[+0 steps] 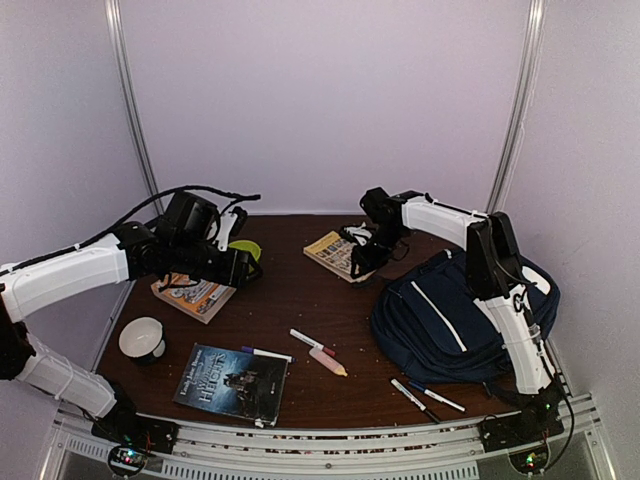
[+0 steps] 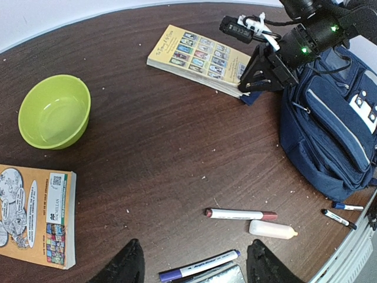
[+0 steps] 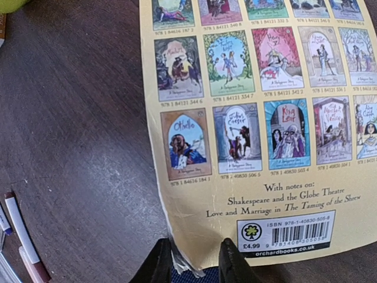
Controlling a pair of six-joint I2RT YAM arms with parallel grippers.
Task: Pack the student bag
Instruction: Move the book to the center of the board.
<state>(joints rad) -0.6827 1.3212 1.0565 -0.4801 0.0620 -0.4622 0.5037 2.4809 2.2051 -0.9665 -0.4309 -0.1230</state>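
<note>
Right pincer (image 3: pixel 195 243) is straddling lower corner of yellow book (image 3: pixel 259 118), grip unclear; left pincer (image 2: pixel 194 244) is hovering open above table; bag (image 1: pixel 450 315) is lying at frame right.

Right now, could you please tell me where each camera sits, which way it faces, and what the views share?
Top external: above and behind the bases, looking down on the table; left arm, right arm and the student bag show.
Left wrist: raised over the table's left, looking down across the green bowl toward the bag; left gripper open at bottom.
Right wrist: close over the yellow book, facing down; right gripper straddles its corner.
Shared: all three show the yellow book.
</note>
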